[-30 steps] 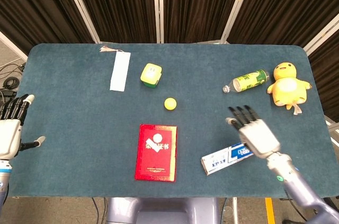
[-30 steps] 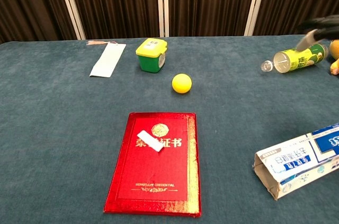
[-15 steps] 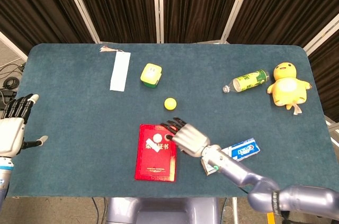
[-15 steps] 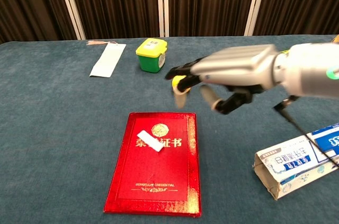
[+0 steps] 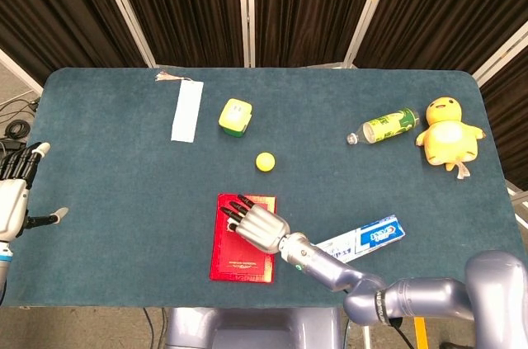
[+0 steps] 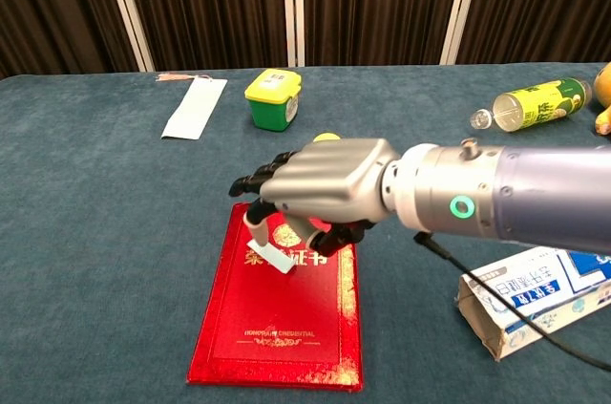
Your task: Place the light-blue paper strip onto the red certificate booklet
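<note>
The light-blue paper strip point(image 5: 186, 110) point(image 6: 195, 108) lies flat at the back left of the table, with a tassel at its far end. The red certificate booklet point(image 5: 234, 260) point(image 6: 277, 328) lies near the front edge and has a small white slip point(image 6: 272, 258) on its cover. My right hand point(image 5: 254, 223) point(image 6: 320, 189) hovers palm down over the booklet's upper part, fingers spread and holding nothing. It is far from the strip. My left hand point(image 5: 15, 192) is open beyond the table's left edge, seen only in the head view.
A yellow-green box point(image 5: 235, 116) point(image 6: 273, 98) stands right of the strip. A yellow ball point(image 5: 265, 162) sits behind the booklet. A toothpaste box point(image 5: 363, 238) point(image 6: 539, 294) lies front right. A green bottle point(image 5: 384, 126) point(image 6: 530, 106) and a yellow plush duck point(image 5: 449, 133) are at the back right.
My right hand has swept left from the toothpaste box to above the red booklet. The left hand has barely shifted. The strip has not moved.
</note>
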